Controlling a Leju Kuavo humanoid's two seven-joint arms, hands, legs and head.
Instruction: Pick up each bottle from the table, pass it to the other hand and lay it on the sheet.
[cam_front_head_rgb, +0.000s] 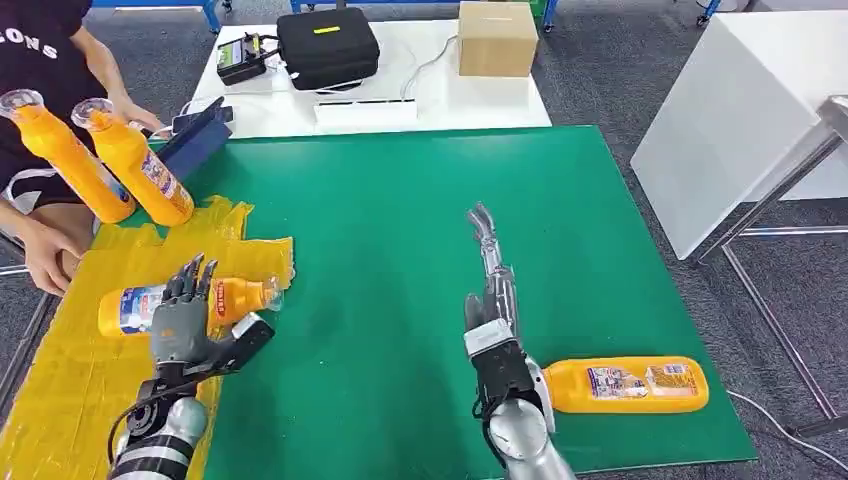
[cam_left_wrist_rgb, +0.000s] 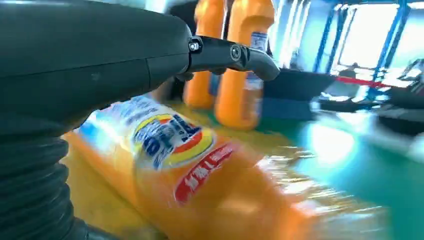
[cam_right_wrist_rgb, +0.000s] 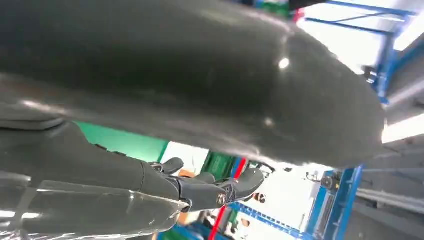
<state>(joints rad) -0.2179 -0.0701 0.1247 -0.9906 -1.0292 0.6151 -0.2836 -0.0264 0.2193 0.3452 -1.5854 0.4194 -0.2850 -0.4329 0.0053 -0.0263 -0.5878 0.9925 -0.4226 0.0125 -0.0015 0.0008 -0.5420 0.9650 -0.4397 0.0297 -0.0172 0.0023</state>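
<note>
The green tabletop (cam_front_head_rgb: 420, 250) lay mostly bare through its middle and far right, leaving broad open room between the two hands. The yellow sheet (cam_front_head_rgb: 70, 350) covered its near-left part and ran over the left edge.

One bottle (cam_front_head_rgb: 185, 300) lay on its side on the sheet, cap toward the right. The left hand (cam_front_head_rgb: 190, 325) hovered just over it, fingers (cam_front_head_rgb: 195, 280) apart and holding nothing; in the left wrist view the index finger stood clear above the label (cam_left_wrist_rgb: 175, 145).

The right hand (cam_front_head_rgb: 495, 330) was raised near the tabletop's near middle, fingers (cam_front_head_rgb: 485, 235) straight and empty. A second bottle (cam_front_head_rgb: 625, 385) lay on its side just right of that wrist, close to the near edge and the near-right corner.

At the far left a person (cam_front_head_rgb: 40, 110) sat against the tabletop's edge, with two upright bottles (cam_front_head_rgb: 110, 155) standing side by side at the sheet's far end. Beyond the green tabletop, a white table (cam_front_head_rgb: 400, 95) carried a black case (cam_front_head_rgb: 327, 47), a cardboard box (cam_front_head_rgb: 497, 38) and a dark tablet (cam_front_head_rgb: 200, 140). A white stand (cam_front_head_rgb: 740, 120) stood off the right edge.
</note>
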